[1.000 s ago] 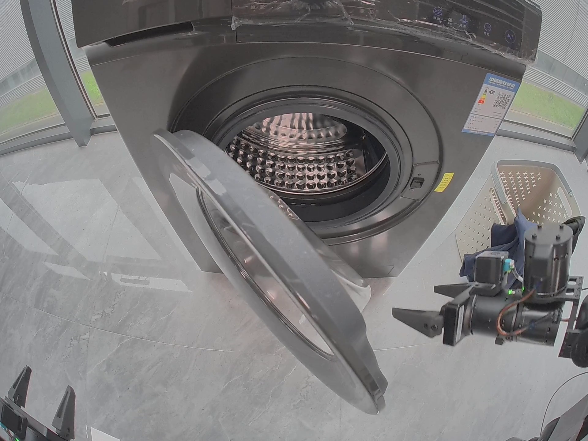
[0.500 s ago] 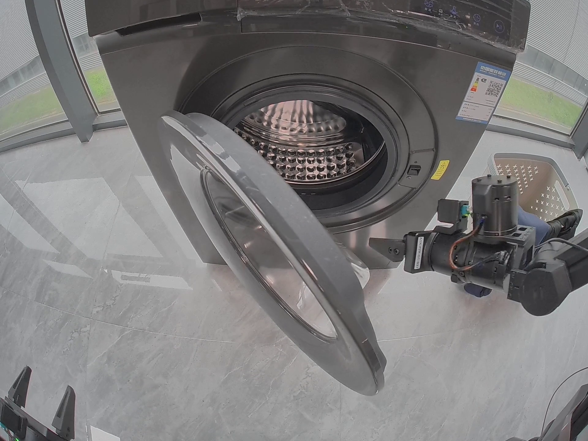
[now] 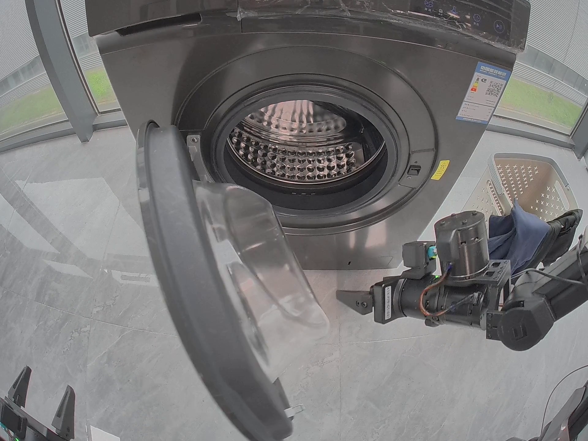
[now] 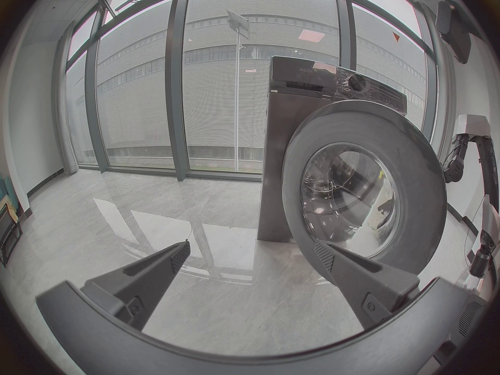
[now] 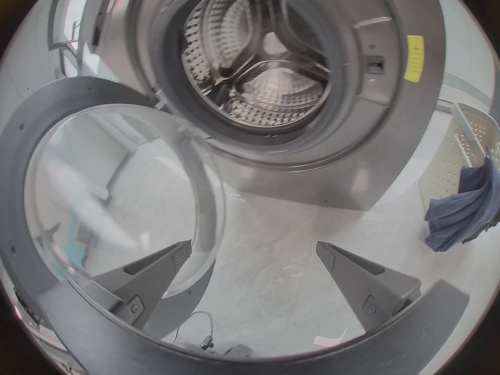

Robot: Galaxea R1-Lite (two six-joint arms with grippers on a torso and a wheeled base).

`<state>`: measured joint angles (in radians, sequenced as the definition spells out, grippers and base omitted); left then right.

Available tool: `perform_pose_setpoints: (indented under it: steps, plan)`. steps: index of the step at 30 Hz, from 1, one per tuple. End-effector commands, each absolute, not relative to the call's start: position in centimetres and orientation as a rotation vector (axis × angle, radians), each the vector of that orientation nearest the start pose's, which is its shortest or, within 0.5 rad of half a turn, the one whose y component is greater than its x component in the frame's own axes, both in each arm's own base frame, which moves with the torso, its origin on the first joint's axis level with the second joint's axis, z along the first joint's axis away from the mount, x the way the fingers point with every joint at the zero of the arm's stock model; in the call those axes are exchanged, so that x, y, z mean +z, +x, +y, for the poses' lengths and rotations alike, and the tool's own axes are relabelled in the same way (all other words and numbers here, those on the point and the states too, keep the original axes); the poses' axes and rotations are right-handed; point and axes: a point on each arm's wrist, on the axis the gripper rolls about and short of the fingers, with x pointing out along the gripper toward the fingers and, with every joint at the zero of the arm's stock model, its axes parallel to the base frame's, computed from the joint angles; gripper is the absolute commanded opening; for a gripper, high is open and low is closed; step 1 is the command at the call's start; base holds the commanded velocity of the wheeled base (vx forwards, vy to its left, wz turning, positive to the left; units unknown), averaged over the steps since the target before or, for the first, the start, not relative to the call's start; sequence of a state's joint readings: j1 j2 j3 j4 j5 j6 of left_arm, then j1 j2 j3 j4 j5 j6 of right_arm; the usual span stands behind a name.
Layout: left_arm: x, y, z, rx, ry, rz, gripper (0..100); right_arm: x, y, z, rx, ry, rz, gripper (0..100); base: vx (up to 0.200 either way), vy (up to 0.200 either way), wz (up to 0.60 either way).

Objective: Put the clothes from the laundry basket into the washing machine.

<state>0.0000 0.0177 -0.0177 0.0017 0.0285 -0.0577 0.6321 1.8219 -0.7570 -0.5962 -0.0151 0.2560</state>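
The washing machine (image 3: 306,124) stands in front with its round door (image 3: 202,301) swung wide to the left, and the steel drum (image 3: 300,148) shows no clothes inside. A beige laundry basket (image 3: 539,182) sits on the floor to the machine's right. A blue cloth (image 3: 514,234) hangs over its front rim. My right gripper (image 3: 352,300) hangs open and holds nothing, low in front of the machine, between door and basket. In the right wrist view its fingers (image 5: 151,272) frame the floor below the drum (image 5: 260,69), with the blue cloth (image 5: 463,204) off to the side. My left gripper (image 3: 43,396) is open at the bottom left corner.
Glossy grey floor tiles surround the machine. The open door (image 4: 364,183) takes up the space left of the opening. Glass walls and a grey pillar (image 3: 55,56) stand behind. Floor between door and basket is free.
The door has swung much farther open to the left. My right gripper has moved down and a little left, away from the door's edge. The head view shifted early on.
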Motion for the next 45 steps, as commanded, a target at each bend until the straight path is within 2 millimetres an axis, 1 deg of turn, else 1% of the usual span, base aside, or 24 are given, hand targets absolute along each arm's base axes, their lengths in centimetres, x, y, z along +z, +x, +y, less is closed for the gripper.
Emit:
perform_pose_setpoints:
  steps: [1,2,8,10,12,14,16,17,20,21,26,28,31,34,35,37,38,39,42,43,45]
  plan:
    - [7.6,-2.2,0.1,0.029,-0.058,0.007,100,12.8,24.0,19.3,0.583,0.08,0.533,100,0.0,0.0,0.0]
    - [7.6,-2.2,0.1,0.029,-0.058,0.007,100,12.9,23.9,19.6,0.593,0.079,0.532,100,0.0,0.0,0.0]
    - [7.6,-2.2,0.1,0.029,-0.058,0.007,100,13.2,24.5,19.7,0.591,0.096,0.494,100,0.0,0.0,0.0]
    - [7.6,-2.2,0.1,0.029,-0.058,0.007,100,12.8,24.6,20.0,0.598,0.094,0.492,100,0.0,0.0,0.0]
    - [7.6,-2.2,0.1,0.029,-0.058,0.007,100,12.5,24.9,20.4,0.604,0.093,0.489,100,-0.2,0.0,0.0]
    - [7.6,-2.2,0.1,0.029,-0.058,0.007,100,12.4,24.9,20.5,0.604,0.093,0.489,100,-0.2,0.0,0.0]
    - [7.6,-2.2,0.1,0.029,-0.058,0.007,100,11.5,25.7,21.4,0.61,0.085,0.487,100,-0.2,0.0,0.0]
    - [7.6,-2.2,0.1,0.029,-0.058,0.007,100,11.1,25.9,21.5,0.609,0.082,0.491,100,0.0,0.0,0.0]
    - [7.6,-2.2,0.1,0.029,-0.058,0.007,100,10.7,26.1,21.9,0.616,0.082,0.486,100,0.0,0.0,0.0]
    - [7.6,-2.2,0.1,0.029,-0.058,0.007,100,10.5,26.0,22.6,0.633,0.078,0.486,100,0.0,0.0,0.0]
    - [7.6,-2.2,0.1,0.029,-0.058,0.007,100,10.9,25.6,24.3,0.681,0.079,0.467,100,0.0,0.0,0.0]
    - [7.6,-2.2,0.1,0.029,-0.058,0.007,100,10.7,25.4,24.7,0.69,0.076,0.471,100,0.0,0.0,0.0]
    - [7.6,-2.2,0.1,0.029,-0.058,0.007,100,10.7,25.2,25.0,0.701,0.074,0.472,100,-0.2,0.0,0.0]
    - [7.6,-2.2,0.1,0.029,-0.057,0.007,100,10.7,25.1,25.4,0.711,0.079,0.468,100,0.0,0.0,0.0]
    - [7.6,-2.2,0.1,0.029,-0.058,0.007,100,10.4,25.0,26.0,0.726,0.078,0.471,100,0.0,0.0,0.0]
    - [7.6,-2.2,0.1,0.029,-0.058,0.007,100,10.4,24.9,26.6,0.742,0.083,0.456,100,0.0,0.0,0.0]
    - [7.6,-2.2,0.1,0.029,-0.058,0.007,100,10.5,24.6,27.4,0.763,0.094,0.431,100,0.0,0.0,0.0]
    - [7.6,-2.2,0.1,0.029,-0.058,0.007,100,10.5,24.5,27.7,0.772,0.102,0.424,100,0.0,0.0,0.0]
    - [7.6,-2.2,0.1,0.029,-0.058,0.007,100,10.5,24.5,27.7,0.772,0.102,0.424,100,0.0,0.0,0.0]
    - [7.6,-2.2,0.1,0.029,-0.057,0.007,100,10.6,24.7,28.1,0.773,0.122,0.414,100,0.0,0.0,0.0]
    - [7.6,-2.2,0.1,0.029,-0.058,0.007,100,10.6,25.0,27.8,0.765,0.125,0.412,100,0.0,0.0,0.0]
